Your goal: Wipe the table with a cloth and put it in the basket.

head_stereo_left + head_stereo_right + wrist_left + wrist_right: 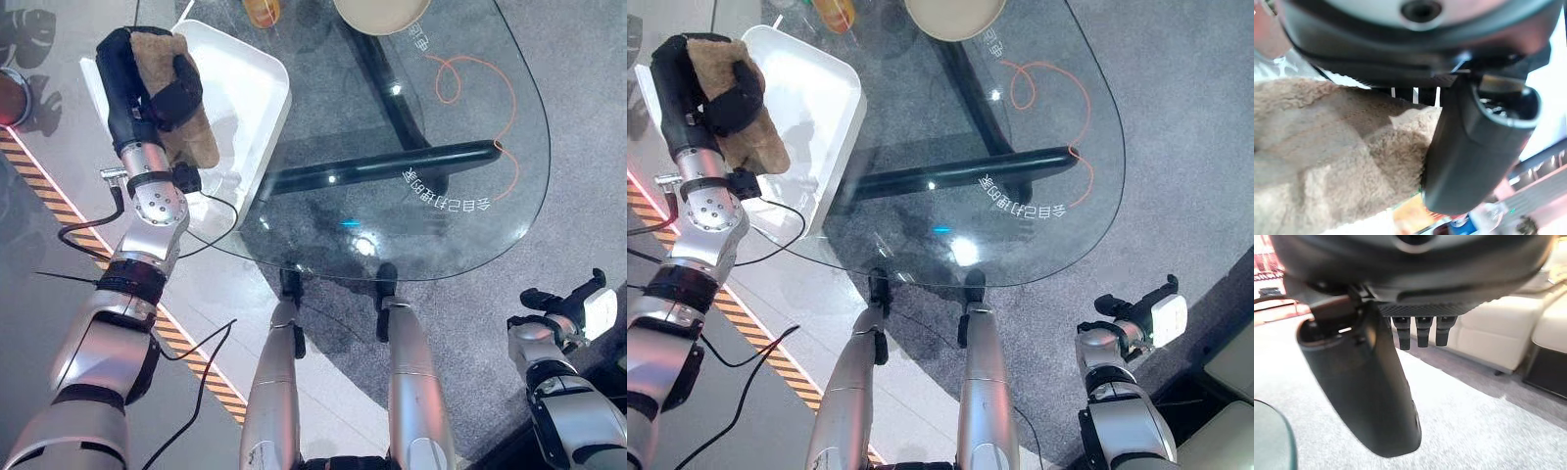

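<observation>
Currently the left hand (147, 83) has fingers and thumb curled round the brown cloth (181, 127), pinching it; the cloth hangs above the white basket (250, 93), its lower end over the basket's inside. That basket sits at the glass tabletop (431, 211) edge, on the robot's left side of it. Beyond the basket, at the tabletop's far edge, an orange object (261, 10) and a beige bowl (382, 14). Right hand (563, 308) hangs off the tabletop's near right edge over grey carpet (1488, 431), fingers relaxed, holding nothing.
</observation>
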### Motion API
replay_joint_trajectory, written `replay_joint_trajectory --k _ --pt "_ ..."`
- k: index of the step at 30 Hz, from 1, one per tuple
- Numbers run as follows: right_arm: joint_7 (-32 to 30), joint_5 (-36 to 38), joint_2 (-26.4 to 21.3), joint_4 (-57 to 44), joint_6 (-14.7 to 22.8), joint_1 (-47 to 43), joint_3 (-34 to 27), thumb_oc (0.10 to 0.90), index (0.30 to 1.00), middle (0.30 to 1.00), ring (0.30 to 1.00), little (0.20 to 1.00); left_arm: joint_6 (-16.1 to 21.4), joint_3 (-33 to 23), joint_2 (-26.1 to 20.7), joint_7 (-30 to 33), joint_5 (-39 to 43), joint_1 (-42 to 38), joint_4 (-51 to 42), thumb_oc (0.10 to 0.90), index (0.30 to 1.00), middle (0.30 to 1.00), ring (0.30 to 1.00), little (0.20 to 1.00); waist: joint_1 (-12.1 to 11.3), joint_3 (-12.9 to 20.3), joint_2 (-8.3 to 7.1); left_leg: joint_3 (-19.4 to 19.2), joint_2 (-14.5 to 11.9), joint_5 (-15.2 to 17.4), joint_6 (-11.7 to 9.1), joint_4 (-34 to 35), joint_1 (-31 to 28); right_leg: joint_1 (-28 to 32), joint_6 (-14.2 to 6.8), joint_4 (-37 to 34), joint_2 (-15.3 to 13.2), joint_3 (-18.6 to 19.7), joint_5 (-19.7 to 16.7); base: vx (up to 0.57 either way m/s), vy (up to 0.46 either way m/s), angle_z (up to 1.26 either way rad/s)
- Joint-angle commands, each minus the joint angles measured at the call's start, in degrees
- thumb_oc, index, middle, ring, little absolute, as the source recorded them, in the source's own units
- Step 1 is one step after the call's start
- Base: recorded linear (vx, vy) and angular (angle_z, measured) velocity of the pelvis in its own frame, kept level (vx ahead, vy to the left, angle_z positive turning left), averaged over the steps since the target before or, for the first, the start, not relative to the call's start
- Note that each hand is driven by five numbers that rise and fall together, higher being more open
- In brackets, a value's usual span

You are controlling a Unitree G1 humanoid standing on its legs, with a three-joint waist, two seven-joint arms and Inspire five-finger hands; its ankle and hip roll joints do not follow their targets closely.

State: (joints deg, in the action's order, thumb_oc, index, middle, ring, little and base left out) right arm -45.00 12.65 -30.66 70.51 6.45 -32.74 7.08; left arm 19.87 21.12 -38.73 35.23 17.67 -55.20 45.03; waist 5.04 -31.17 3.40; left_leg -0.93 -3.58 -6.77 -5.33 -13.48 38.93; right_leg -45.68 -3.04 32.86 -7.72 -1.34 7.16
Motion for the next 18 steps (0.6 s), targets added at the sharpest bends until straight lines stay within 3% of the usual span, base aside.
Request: replay_joint_trajectory --k 1,5,11,18 --pt "-0.21 0.44 -5.82 0.59 -0.06 0.38 1.74 0.8 0.9 0.9 0.9 0.9 0.59 -2.45 -5.82 4.98 -3.32 -10.23 3.21 0.1 0.3 0.3 0.3 0.2 0.83 1.37 1.42 -3.97 4.11 7.19 3.51 -4.82 -1.71 3.39 1.15 -8.65 5.2 -0.85 -4.24 0.01 0.036 -0.05" --pt "0.59 -0.11 -5.2 0.66 -0.45 -0.04 2.95 0.8 0.9 0.9 0.9 0.9 -1.08 -1.27 -6.19 4.15 -3.95 -12.45 7.85 0.1 0.3 0.3 0.3 0.2 1.53 1.37 1.33 -4.45 3.95 7.21 3.33 -5.24 -1.35 2.81 1.27 -8.26 5.23 -0.66 -4.02 0.02 0.029 -0.01" --pt "2.06 -0.09 -4.15 0.46 -1.55 0.57 5.29 0.8 0.9 0.9 0.9 0.9 -6.89 2.11 -6.93 3.61 -8.19 -14.95 13.68 0.1 0.3 0.3 0.3 0.2 2.47 1.37 1.22 -4.8 4.06 7.53 3.29 -5.87 -1.08 2.15 1.37 -7.9 5.23 -0.52 -3.66 0.02 0.018 -0.01" --pt "2.54 -1.15 -3.4 -0.09 -1.48 1.54 6.01 0.8 0.9 0.9 0.9 0.9 -10.75 3.2 -8.17 0.91 -5.36 -16.24 20.25 0.1 0.3 0.3 0.3 0.2 3.61 1.37 0.98 -5.34 3.71 7.66 3.4 -6.78 0.14 0.49 1.55 -7.08 5.63 -0.09 -3.47 0.01 0.04 -0.06"
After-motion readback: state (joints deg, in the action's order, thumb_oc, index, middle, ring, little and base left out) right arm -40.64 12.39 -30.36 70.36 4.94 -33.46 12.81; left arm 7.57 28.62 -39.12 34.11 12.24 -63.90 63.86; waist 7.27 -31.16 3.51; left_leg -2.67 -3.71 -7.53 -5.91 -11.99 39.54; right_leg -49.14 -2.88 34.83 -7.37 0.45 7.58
